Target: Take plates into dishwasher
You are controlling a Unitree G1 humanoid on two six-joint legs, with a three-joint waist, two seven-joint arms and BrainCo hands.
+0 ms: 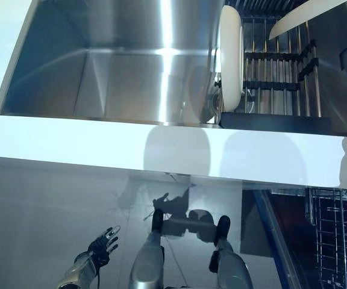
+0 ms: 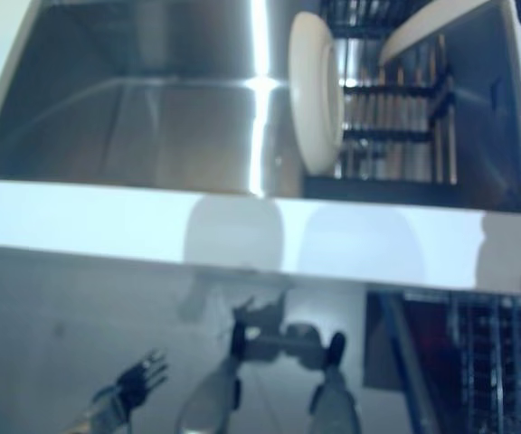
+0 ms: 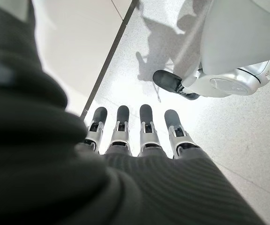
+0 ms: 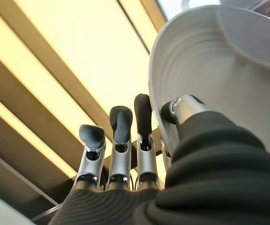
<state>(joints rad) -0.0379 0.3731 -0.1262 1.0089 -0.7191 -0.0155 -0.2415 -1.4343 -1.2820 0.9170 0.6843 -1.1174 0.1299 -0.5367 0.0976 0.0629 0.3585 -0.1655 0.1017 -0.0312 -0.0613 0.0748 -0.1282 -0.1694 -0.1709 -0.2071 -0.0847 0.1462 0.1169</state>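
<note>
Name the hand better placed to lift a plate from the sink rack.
Left: the right hand is already holding a plate. The left hand hangs low over the floor, holding nothing.

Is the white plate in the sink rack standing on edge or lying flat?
Standing on edge. The white plate shows as a narrow upright oval at the left end of the drying rack inside the sink.

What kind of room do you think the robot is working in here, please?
Most likely a kitchen: a steel sink is set into a white counter, a white plate stands on edge in a drying rack inside it, and a wire dishwasher rack shows below.
</note>
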